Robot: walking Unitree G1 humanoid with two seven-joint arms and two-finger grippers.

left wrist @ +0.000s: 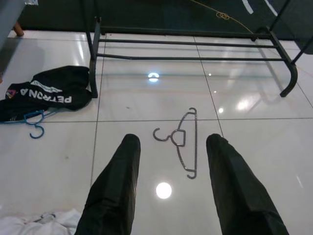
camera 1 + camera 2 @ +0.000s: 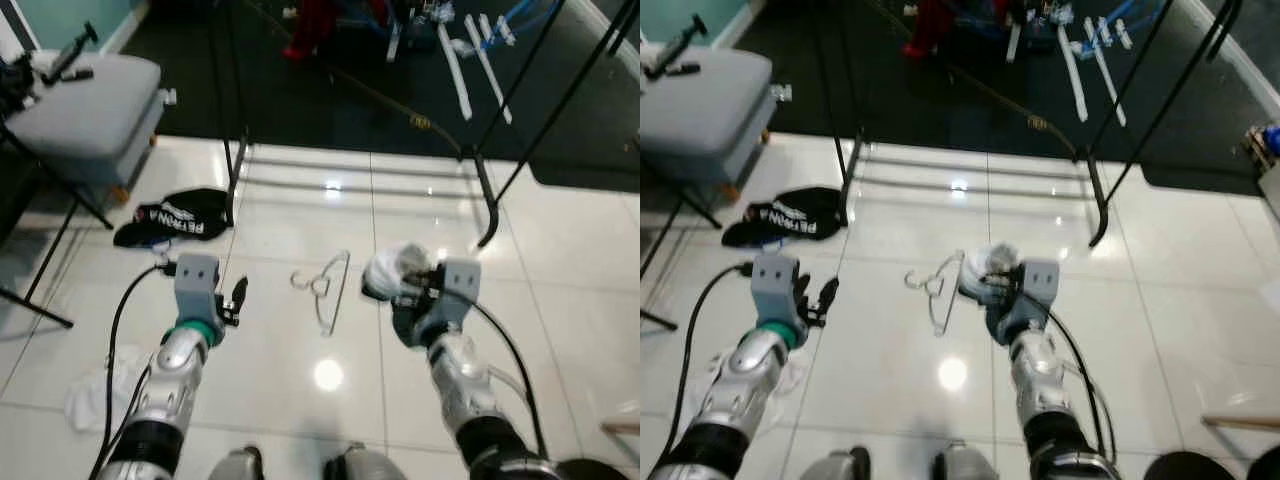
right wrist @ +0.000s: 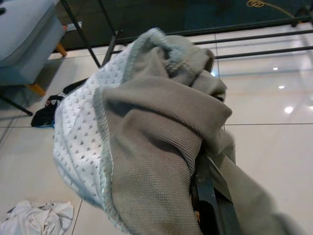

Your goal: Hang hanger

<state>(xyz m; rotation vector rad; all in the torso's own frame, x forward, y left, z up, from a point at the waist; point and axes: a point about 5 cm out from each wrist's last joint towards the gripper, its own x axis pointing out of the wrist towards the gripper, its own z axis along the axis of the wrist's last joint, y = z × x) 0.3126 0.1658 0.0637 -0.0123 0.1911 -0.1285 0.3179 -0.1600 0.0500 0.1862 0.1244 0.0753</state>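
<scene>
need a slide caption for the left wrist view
Open left gripper poised above a grey wire hanger lying on the white tiled floor.

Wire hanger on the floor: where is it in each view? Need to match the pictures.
Left eye view: wire hanger on the tile between the two grippers.
Right eye view: hanger left of the right gripper's grey cloth.
Left wrist view: between the open fingers.
Right wrist view: not seen; cloth fills it.
Shared landmark: black rack base.
</scene>
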